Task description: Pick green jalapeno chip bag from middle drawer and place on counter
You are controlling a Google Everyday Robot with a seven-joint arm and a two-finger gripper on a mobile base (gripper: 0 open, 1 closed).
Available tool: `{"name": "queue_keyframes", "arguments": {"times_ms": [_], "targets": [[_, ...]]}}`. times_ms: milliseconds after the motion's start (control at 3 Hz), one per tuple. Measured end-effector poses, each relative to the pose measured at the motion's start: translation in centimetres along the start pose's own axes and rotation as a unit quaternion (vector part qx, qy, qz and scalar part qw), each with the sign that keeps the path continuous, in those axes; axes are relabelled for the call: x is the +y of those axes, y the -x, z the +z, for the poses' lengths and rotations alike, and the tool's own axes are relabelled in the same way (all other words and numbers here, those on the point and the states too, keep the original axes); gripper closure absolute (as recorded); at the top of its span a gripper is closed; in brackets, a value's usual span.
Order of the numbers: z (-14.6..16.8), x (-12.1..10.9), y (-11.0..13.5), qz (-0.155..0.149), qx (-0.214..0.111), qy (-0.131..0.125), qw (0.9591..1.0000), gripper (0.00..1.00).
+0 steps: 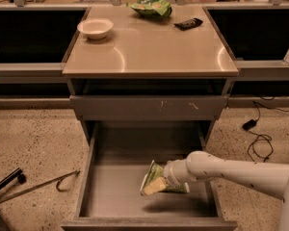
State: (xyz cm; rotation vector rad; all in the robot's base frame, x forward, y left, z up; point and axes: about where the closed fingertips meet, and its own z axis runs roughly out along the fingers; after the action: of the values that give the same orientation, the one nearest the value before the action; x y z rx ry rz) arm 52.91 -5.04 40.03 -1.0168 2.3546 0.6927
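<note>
The green jalapeno chip bag (152, 172) stands tilted on edge in the right front part of the open middle drawer (88, 177). My gripper (157, 183) reaches in from the right on a white arm and is open at the bag; one pale finger (153, 186) lies across the bag's front. The bag's right part is hidden behind my wrist. The counter (149, 49) is the glossy beige top of the cabinet, above the drawer.
On the counter are a white bowl (95, 28) at the back left, a puffier green bag (151, 7) at the back and a black object (188, 23). A closed drawer with a scratched front (149, 107) overhangs the open one. Cables (257, 138) and a metal hook (38, 186) lie on the floor.
</note>
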Motion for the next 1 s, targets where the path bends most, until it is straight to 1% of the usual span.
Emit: {"name": "queue_keyframes", "arguments": {"times_ms": [333,667,1000], "targets": [[0.0,0.0,0.0,0.000,0.000,0.000,1.0000,0.00],[1.3,-0.7,-0.4,0.006,0.011,-0.001,0.9999,0.00],[3.4,-1.0,-1.0,0.013,0.032,0.001,0.9994,0.00]]}}
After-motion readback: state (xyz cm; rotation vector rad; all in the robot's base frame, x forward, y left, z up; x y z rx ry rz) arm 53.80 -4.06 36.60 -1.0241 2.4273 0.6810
